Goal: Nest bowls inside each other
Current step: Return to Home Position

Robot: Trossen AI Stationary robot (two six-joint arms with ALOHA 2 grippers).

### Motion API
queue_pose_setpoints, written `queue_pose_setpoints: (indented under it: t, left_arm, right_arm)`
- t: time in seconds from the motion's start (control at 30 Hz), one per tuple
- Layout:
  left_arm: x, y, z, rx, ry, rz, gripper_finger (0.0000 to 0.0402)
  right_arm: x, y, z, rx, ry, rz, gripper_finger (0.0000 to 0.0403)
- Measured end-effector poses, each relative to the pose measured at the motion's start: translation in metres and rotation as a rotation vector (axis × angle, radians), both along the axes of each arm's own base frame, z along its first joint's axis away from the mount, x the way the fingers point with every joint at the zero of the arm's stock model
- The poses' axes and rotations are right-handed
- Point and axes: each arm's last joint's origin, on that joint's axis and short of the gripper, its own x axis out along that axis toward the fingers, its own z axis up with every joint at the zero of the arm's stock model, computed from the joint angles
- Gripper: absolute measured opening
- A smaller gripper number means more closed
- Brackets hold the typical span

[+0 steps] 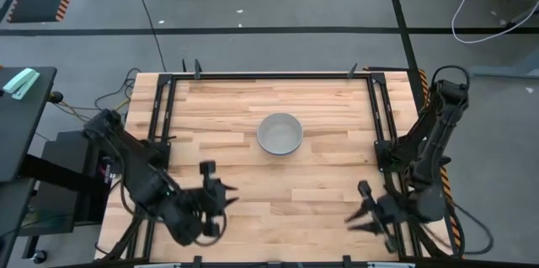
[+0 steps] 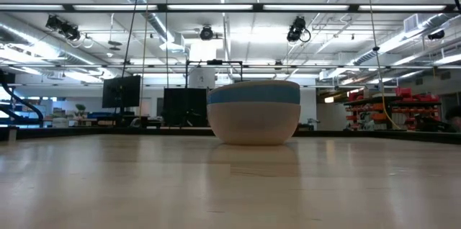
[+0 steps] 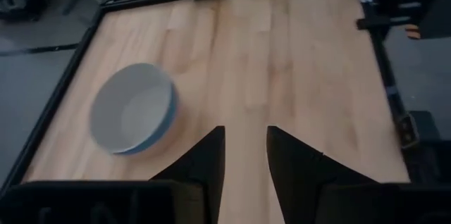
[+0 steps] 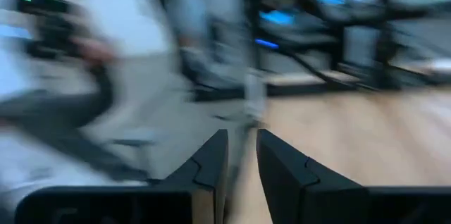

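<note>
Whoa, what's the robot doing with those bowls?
The nesting looks done. The grey-white bowl sits inside the blue bowl, and that one sits inside the salmon-pink bowl at the bottom, all in the middle of the wooden table. Nothing is touching them. The left pincer and the right pincer are both open and empty, at the robot's end of the table, well away from the bowls.
</note>
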Motion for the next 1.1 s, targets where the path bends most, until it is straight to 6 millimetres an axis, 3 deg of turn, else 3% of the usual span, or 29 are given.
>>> queue_pose_setpoints:
  t: [0.2,0.43,0.6,1.1]
  left_arm:
    - [0.009,-0.026,-0.003,-0.069,-0.006,-0.204,0.0118]
    - [0.011,-0.029,0.023,-0.166,-0.106,-0.515,0.0118]
    - [0.009,-0.010,0.031,-0.144,-0.095,-0.497,0.0113]
    - [0.002,0.066,0.070,-0.169,-0.185,-0.460,0.0123]
  right_arm:
    - [-0.010,-0.003,-0.016,0.072,-0.191,0.341,0.0083]
    - [-0.015,-0.006,-0.012,0.062,-0.237,0.442,0.0083]
    - [-0.022,-0.015,0.003,0.058,-0.314,0.548,0.0083]
    - [-0.040,-0.053,0.029,0.044,-0.344,0.547,0.0083]
